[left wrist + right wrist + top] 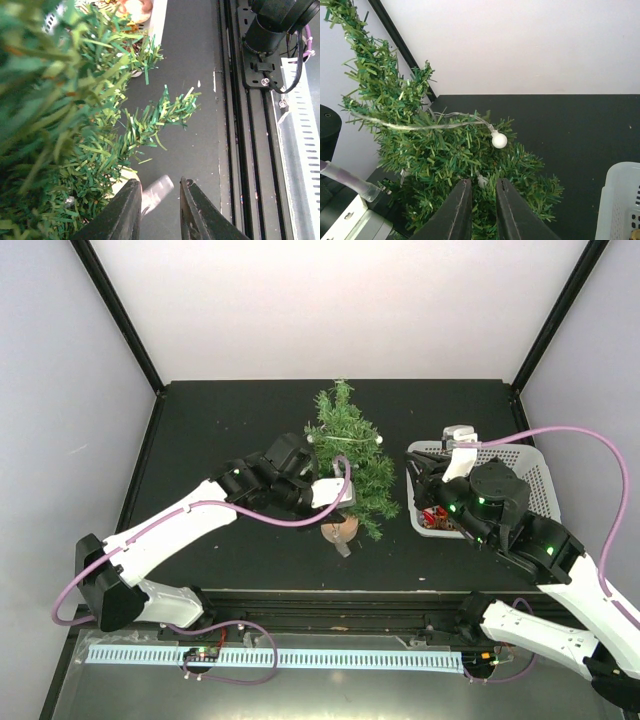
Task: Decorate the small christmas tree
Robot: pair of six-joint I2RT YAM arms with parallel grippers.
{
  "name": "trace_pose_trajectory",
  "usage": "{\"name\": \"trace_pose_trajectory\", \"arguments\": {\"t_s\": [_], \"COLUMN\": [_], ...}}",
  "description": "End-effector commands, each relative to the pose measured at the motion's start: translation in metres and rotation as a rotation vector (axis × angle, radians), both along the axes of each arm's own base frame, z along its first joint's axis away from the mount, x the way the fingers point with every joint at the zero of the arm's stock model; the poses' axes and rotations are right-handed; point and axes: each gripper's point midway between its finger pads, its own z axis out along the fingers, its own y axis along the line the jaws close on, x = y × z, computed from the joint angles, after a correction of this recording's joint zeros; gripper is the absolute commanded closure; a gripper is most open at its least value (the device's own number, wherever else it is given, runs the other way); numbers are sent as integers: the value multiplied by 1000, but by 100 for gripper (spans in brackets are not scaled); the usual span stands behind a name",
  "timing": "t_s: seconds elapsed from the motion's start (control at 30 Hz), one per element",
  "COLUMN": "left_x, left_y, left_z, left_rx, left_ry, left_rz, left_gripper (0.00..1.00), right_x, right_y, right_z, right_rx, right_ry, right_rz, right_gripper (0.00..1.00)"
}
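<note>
One small christmas tree (350, 460) on one round wooden base (339, 528). It carries one clear light strand (420, 126), with one white bulb (499, 140) plain in the right wrist view. One white basket (535, 480), bits inside too jumbled to count, and one black table (220, 430). Two arms, so two grippers: left gripper (160, 182) and right gripper (482, 182), two fingers each.

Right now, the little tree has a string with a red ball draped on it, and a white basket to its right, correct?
The ball is white, not red, as the right wrist view shows. The string does drape the little tree, with the white basket to its right.
</note>
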Motion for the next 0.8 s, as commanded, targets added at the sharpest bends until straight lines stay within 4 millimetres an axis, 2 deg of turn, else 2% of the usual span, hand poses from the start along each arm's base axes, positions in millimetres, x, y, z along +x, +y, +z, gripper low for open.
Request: {"name": "trace_pose_trajectory", "arguments": {"t_s": [0.0, 0.13, 0.37, 0.43, 0.67, 0.77], "left_x": [8, 7, 4, 0, -20, -27], "left_y": [-7, -3, 10, 17, 38, 44], "left_z": [17, 17, 16, 25, 23, 31], "left_rx": [-30, -21, 7, -4, 17, -4], "left_ry": [-52, -62, -108, -140, -209, -232], "left_rz": [18, 23, 25, 25, -32, -44], "left_gripper": [75, 74, 64, 60, 52, 50], "right_x": [0, 0, -1, -1, 0, 0], "right_y": [-3, -3, -4, -4, -4, -8], "right_z": [3, 4, 5, 5, 7, 11], "right_rx": [9, 12, 17, 19, 20, 23], "right_ry": [-21, -22, -24, -23, -15, -21], "right_rz": [-12, -11, -15, -14, -18, -34], "right_gripper": [83, 83, 82, 82, 82, 81]}}
